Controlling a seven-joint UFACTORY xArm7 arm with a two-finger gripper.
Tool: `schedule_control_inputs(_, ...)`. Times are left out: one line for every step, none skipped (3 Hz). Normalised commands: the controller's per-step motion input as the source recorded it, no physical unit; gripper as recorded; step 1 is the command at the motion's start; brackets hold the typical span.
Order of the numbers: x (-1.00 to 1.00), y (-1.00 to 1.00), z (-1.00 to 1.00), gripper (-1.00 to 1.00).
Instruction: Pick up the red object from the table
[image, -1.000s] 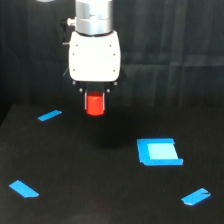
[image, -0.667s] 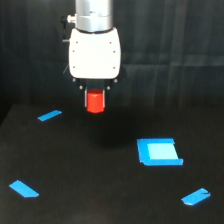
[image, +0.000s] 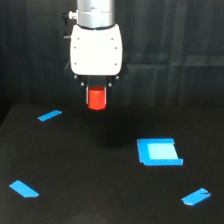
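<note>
Exterior view. Your gripper (image: 96, 92) is hanging below the white arm housing (image: 96, 49), in the upper middle of the frame. Its short dark fingers (image: 86, 86) are closing against the top of the red block (image: 97, 98), one at each side, so the gripper is holding the block. The block is sitting upright between them and is clear of the table (image: 90, 165), with the black surface showing well below it. A faint darker patch is lying on the table beneath the block.

You are also seeing four blue marks on the table. A blue square (image: 158, 151) is lying toward the view's right, well apart from the block. One tape strip (image: 49, 115) is lying at the view's left, near the table's far edge and just lower than the block in the frame. A second strip (image: 23, 188) is lying at the lower left, and a third (image: 196, 196) at the lower right. None of them is touching the block or the gripper.
</note>
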Motion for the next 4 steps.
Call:
schedule_control_inputs(0.11,0.04,0.24,-0.93)
schedule_control_inputs(0.08,-0.03,0.22,-1.0)
schedule_control_inputs(-0.02,-0.01,0.15,-1.0)
schedule_control_inputs(-0.12,-0.03,0.18,-1.0)
